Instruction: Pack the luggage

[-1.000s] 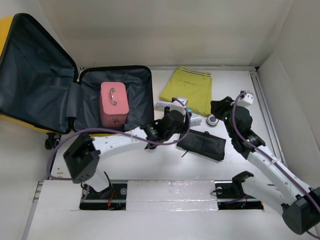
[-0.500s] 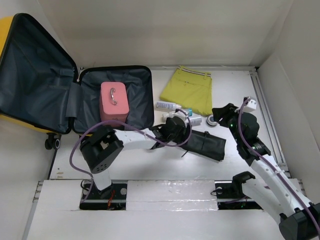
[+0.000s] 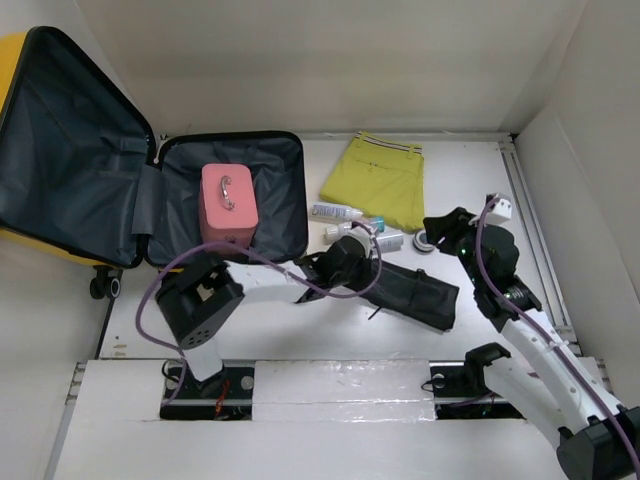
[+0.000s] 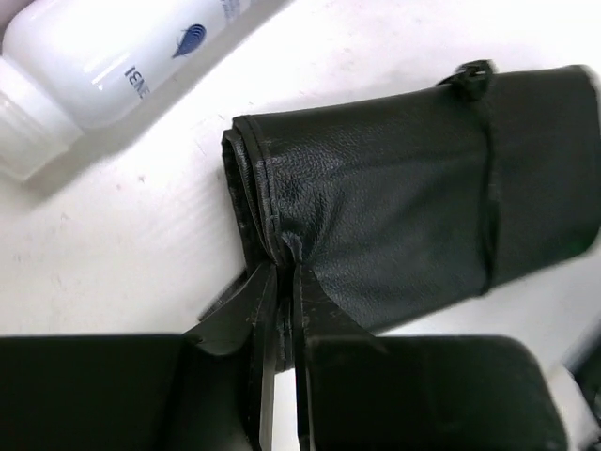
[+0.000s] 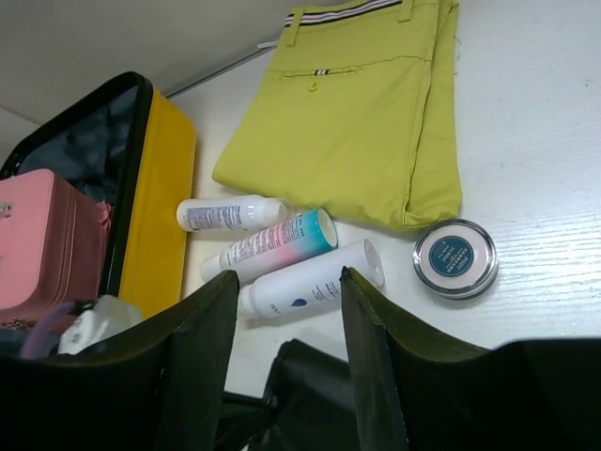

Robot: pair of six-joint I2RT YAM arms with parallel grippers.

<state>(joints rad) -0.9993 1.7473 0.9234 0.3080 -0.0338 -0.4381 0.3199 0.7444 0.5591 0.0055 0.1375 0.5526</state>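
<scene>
The luggage [image 3: 90, 150] lies open at the left, yellow shell [image 5: 155, 207] outside, dark grey lining inside. A pink case [image 3: 228, 205] stands in its right half. A black rolled pouch [image 3: 415, 295] lies on the table in front of the arms. My left gripper [image 3: 368, 262] is shut on the pouch's folded left edge [image 4: 272, 235]; the jaws pinch the seam. My right gripper [image 5: 286, 287] hangs open above a white tube [image 5: 310, 282], holding nothing, with the pouch [image 5: 300, 395] just below it in that view.
Folded yellow-green trousers [image 3: 378, 180] lie at the back. A white bottle [image 5: 230, 213], a pink-and-teal tube [image 5: 277, 246] and a round tin [image 5: 455, 256] lie between the trousers and the pouch. White walls close in the table at the back and right.
My left gripper came down from the bottles to the pouch and shut on its edge; the pouch shifted slightly. My right arm sank slightly, barely moving.
</scene>
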